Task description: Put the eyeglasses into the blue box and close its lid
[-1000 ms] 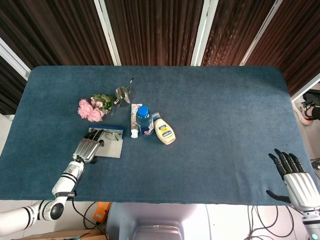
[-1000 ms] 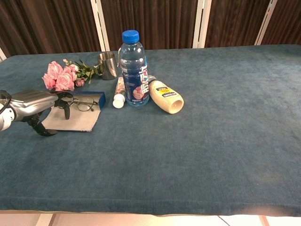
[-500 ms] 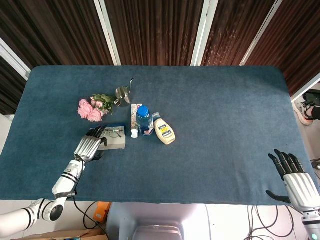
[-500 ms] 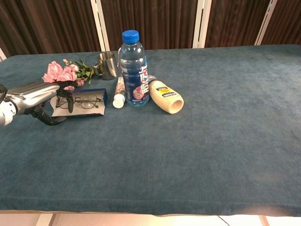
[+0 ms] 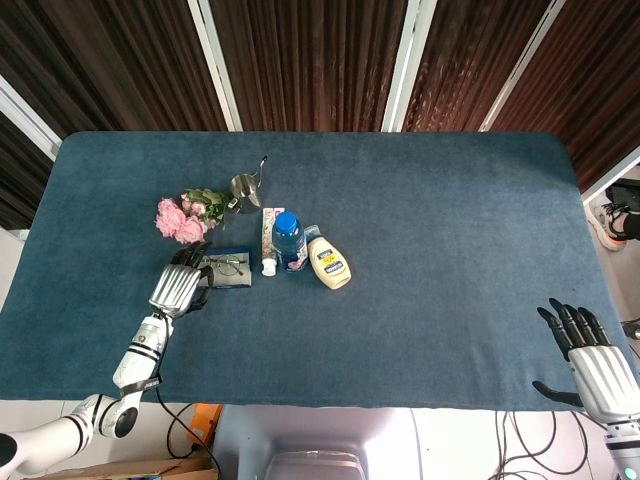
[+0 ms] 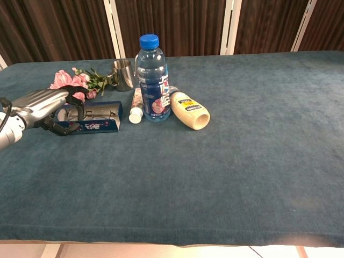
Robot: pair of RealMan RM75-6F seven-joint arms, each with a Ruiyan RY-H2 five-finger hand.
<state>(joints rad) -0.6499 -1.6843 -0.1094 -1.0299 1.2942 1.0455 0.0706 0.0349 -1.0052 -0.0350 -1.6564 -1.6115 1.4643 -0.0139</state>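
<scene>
Where left hand [image 6: 45,104] curls, eyeglasses [image 6: 95,113]

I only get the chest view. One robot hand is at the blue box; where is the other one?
Observer: The head view shows the right robot hand off the table's near right corner, fingers spread, holding nothing.
Operator: And where does the arm at the box come from?
Observer: The left robot hand, holding the blue box by its lid, sits on an arm that reaches in over the table's near edge, at its left end.
</scene>
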